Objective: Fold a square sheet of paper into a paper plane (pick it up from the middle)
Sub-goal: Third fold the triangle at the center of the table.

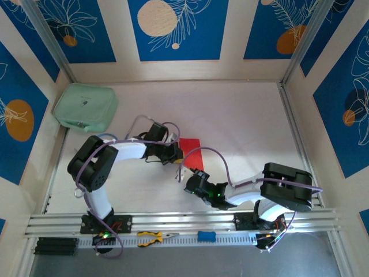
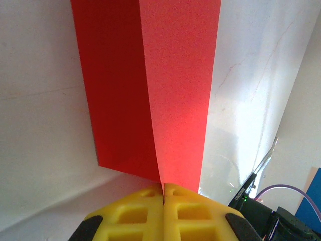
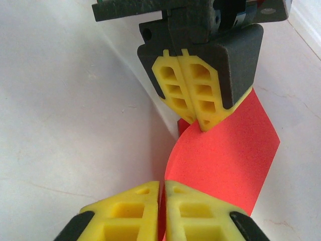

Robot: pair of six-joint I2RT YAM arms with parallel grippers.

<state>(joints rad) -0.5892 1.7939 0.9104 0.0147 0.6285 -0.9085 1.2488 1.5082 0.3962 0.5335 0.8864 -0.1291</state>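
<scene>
The pale white table (image 1: 230, 115) carries a soft mint-green fabric pouch (image 1: 85, 107) in its far left corner, well apart from the work. Near the middle, between the two arms, is the thin bright red paper sheet (image 1: 192, 151), lifted off the surface and bowed, not lying flat. The left wrist view shows the sheet (image 2: 150, 90) running away in two long bands, one shaded and one lit, that meet along a straight centre line. The left gripper (image 2: 163, 188) has its yellow jaws pressed together on the paper's edge at that line. The right gripper (image 3: 163, 186) is closing on the opposite edge of the curving sheet (image 3: 225, 150), just beside the left gripper (image 3: 198, 120). The task looks early. A lengthwise centre fold seems to be forming, and no slanted nose folds, wings or pointed dart shape are visible.
</scene>
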